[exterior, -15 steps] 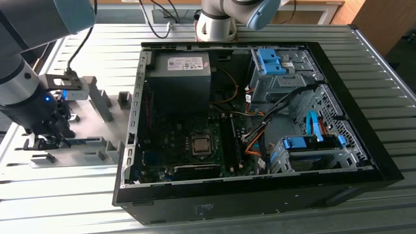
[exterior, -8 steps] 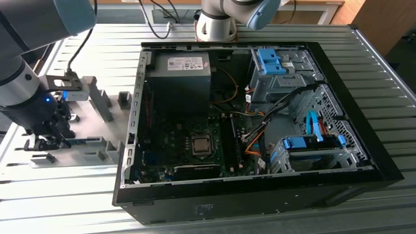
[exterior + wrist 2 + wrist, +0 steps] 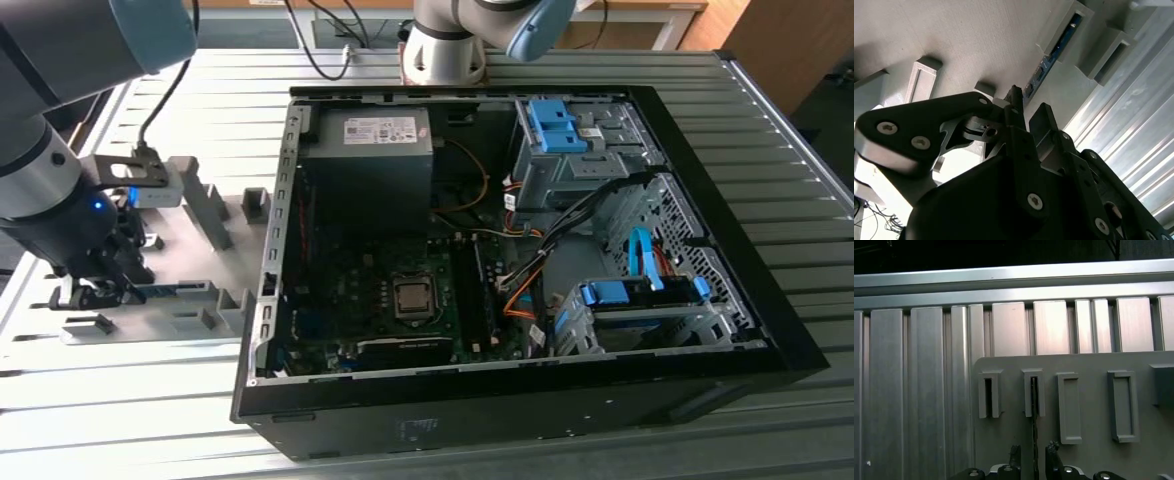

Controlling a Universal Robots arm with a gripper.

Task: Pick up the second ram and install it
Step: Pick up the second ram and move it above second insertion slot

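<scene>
While the black gripper [image 3: 1033,456] straddles it, jaws apart, the narrow blue-green second ram stick [image 3: 1033,430] stands edge-up in a grey plastic holder block [image 3: 1041,390]; likely light, stiff, fragile; pinch flat faces.

The exterior view looks steeply down on case [image 3: 534,410] and plate [image 3: 200,265]. Both wrist views hang close over that plate [image 3: 979,45] [image 3: 1089,365], seemingly from opposite sides of the gripper [image 3: 1028,101] [image 3: 1033,452].
</scene>
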